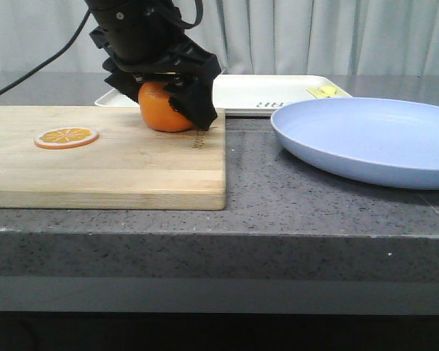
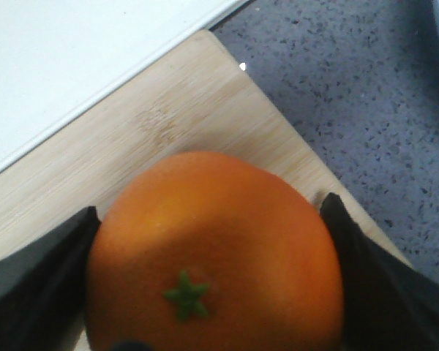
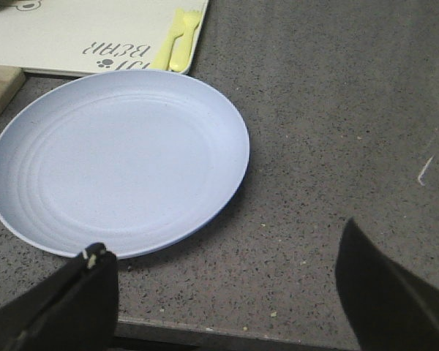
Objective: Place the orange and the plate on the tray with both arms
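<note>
The orange (image 1: 161, 110) sits at the far right corner of the wooden cutting board. My left gripper (image 1: 164, 99) is shut on it, and in the left wrist view (image 2: 211, 212) one black finger presses each side of the orange (image 2: 219, 248), green stem up. The pale lavender-blue plate (image 1: 366, 139) lies on the counter at the right. The off-white tray (image 1: 256, 91) lies behind both. My right gripper (image 3: 225, 241) is open and empty above the counter, just short of the plate's (image 3: 117, 161) near rim. It does not show in the front view. The tray (image 3: 58, 36) with dark lettering lies beyond the plate.
The wooden cutting board (image 1: 117, 161) fills the left of the counter, with a thin orange slice (image 1: 66, 137) on it. A small yellow piece (image 1: 323, 91) lies on the tray's right end (image 3: 177, 40). The counter's front edge (image 3: 227, 333) runs under my right gripper.
</note>
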Robot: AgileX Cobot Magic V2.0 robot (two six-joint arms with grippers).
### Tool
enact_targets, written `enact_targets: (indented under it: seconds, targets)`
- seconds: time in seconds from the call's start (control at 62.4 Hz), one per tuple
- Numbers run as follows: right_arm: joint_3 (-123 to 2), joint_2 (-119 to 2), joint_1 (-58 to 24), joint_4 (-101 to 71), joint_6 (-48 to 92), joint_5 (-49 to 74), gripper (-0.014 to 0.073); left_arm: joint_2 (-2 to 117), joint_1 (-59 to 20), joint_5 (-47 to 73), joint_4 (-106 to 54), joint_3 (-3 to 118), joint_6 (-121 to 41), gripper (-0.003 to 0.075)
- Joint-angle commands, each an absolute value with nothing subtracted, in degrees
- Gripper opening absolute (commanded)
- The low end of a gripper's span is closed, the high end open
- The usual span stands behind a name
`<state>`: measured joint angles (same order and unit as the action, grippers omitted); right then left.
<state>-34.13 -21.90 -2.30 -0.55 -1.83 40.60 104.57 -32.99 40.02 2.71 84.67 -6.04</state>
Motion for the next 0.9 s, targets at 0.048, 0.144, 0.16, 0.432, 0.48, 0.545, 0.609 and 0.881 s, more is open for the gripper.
enact_targets:
  seconds: [0.048,0.144,0.16,0.432,0.48,0.545,0.609,0.881]
  targets:
    - [-36.13,-22.83,-2.39,-0.33,-1.16,36.58,0.0613,101.45,-33.45,38.88,1.80,87.61,-5.56,0.0423]
    - [-36.13,-22.83,-2.39,-0.33,-1.16,36.58,0.0613,101.45,-33.45,40.87,-0.51,90.43,-5.56,0.0423]
    - [-36.13,-22.83,-2.39,-0.33,-1.16,36.58,0.0613,101.45,-33.45,41.26,-0.85,90.97,-5.56,0.0423]
    - [-36.13,-22.83,-2.39,-0.33,-1.16,36.51,0.0613,102.41,-38.71,43.30,-2.03,99.70,-5.56,0.0423]
    - [-36.13,-22.83,-2.39,-0.33,-1.16,36.51,0.0613,103.24,-40.17,43.30,-2.03,101.07,-5.56,0.0423]
    - [-36.13,-22.83,-2.39,-0.33,-1.16,36.51,0.0613,104.55,-42.37,43.42,-2.03,103.14,-5.56,0.0423]
    - [-36.13,-22.83,-2.39,-0.33,-1.16,36.51,0.0613,106.14,-44.55,42.89,-2.03,105.03,-5.56,0.0423]
    - [-36.13,-22.83,-2.39,-0.33,-1.16,36.51,0.0613,114.65,-51.09,42.71,-1.90,113.52,-5.56,0.0423]
